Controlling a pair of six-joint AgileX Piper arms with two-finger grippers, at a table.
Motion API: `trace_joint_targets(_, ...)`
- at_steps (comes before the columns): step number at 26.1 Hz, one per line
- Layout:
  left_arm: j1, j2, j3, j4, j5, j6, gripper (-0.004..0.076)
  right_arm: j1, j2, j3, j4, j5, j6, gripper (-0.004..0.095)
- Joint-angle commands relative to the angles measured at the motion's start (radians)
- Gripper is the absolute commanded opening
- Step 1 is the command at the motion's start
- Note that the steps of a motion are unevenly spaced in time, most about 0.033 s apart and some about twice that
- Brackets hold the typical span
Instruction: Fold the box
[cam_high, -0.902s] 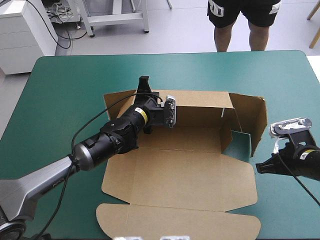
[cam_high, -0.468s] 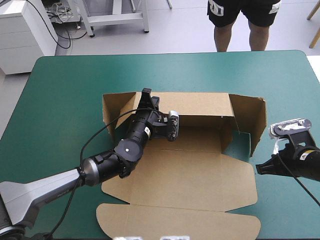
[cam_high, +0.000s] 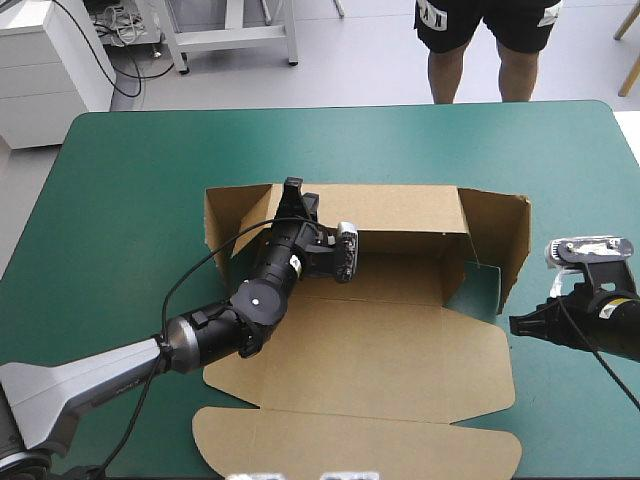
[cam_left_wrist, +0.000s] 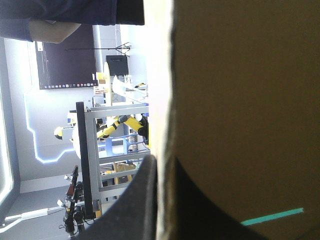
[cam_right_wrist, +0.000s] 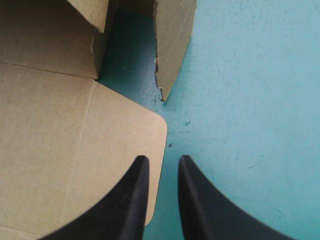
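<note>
Box (cam_high: 370, 330) lies mid-cover (cam_high: 130, 200), far wall raised. Left gripper (cam_high: 292, 190) is clamped on that wall; right gripper (cam_high: 514, 326) hovers at the box's right edge, fingers narrowly parted. A slipping clamp could let the wall flop.

Left arm: reaching forward, left gripper (cam_high: 293, 190) pinching a wall of the box (cam_high: 400, 350). Right arm: lying low, right gripper (cam_right_wrist: 161, 159) pointing leftward, fingers standing narrowly parted.

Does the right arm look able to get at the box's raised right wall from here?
Probably yes. The right gripper hovers close by that wall, with only bare cover between them; the left gripper is away on the box's far wall.
</note>
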Motion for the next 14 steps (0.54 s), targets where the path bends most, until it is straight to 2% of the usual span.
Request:
trace_joint_targets(1, -0.01, -0.023, -0.015, -0.005, -0.009, -0.015, -0.0008, -0.008, -0.004, -0.023, 0.037, -0.072, 0.017, 0.046)
trace_joint_targets(4, -0.01, -0.023, -0.015, -0.005, -0.009, -0.015, -0.0008, -0.008, -0.004, -0.023, 0.054, -0.086, -0.032, 0.066)
trace_joint_targets(6, -0.01, -0.023, -0.015, -0.005, -0.009, -0.015, -0.0008, -0.008, -0.004, -0.023, 0.091, -0.084, -0.054, 0.0724)
trace_joint_targets(8, -0.01, -0.023, -0.015, -0.005, -0.009, -0.015, -0.0008, -0.008, -0.004, -0.023, 0.16, -0.09, -0.053, 0.0717)
trace_joint_targets(9, -0.01, -0.023, -0.015, -0.005, -0.009, -0.015, -0.0008, -0.008, -0.004, -0.023, 0.233, -0.094, -0.053, 0.0705)
trace_joint_targets(14, -0.01, -0.023, -0.015, -0.005, -0.009, -0.015, -0.0008, -0.008, -0.004, -0.023, 0.261, -0.098, -0.053, 0.0668)
